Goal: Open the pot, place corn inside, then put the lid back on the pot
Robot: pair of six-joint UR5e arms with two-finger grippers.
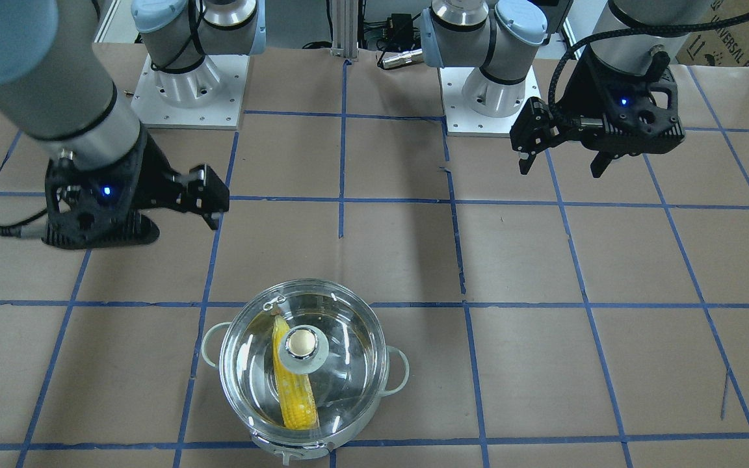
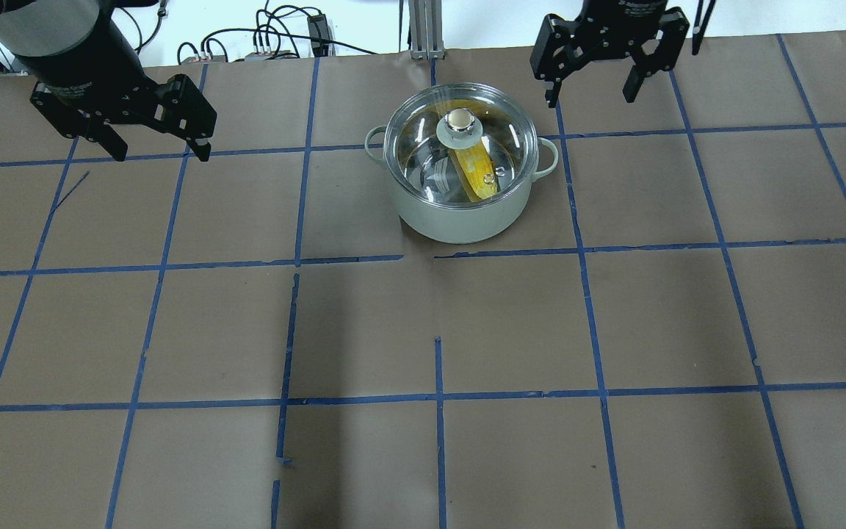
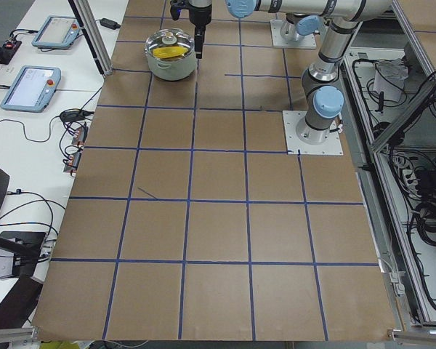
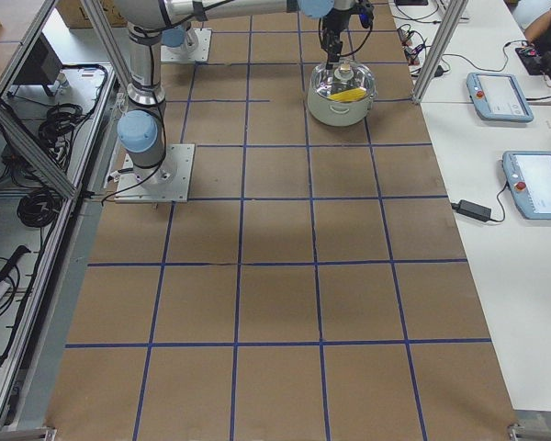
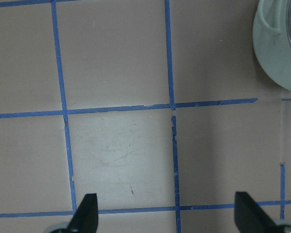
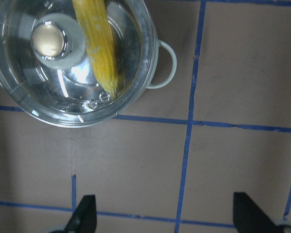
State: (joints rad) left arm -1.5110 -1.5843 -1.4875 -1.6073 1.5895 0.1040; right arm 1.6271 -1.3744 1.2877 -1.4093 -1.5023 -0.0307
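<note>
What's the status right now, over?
Both open, empty: left gripper, right gripper. Done: corn in pot, lid on. No obstruction seen.

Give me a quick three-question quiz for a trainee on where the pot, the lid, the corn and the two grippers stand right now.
1. True or false: the lid sits closed on the pot.
2. Where is the corn? A: lying outside the pot. B: inside the pot, under the glass lid. C: held in the right gripper.
3. Fill in the word: the left gripper and the right gripper hang away from the pot, both empty, with their jaws ____.

Key: 1 true. 2 B. 3 open.
</note>
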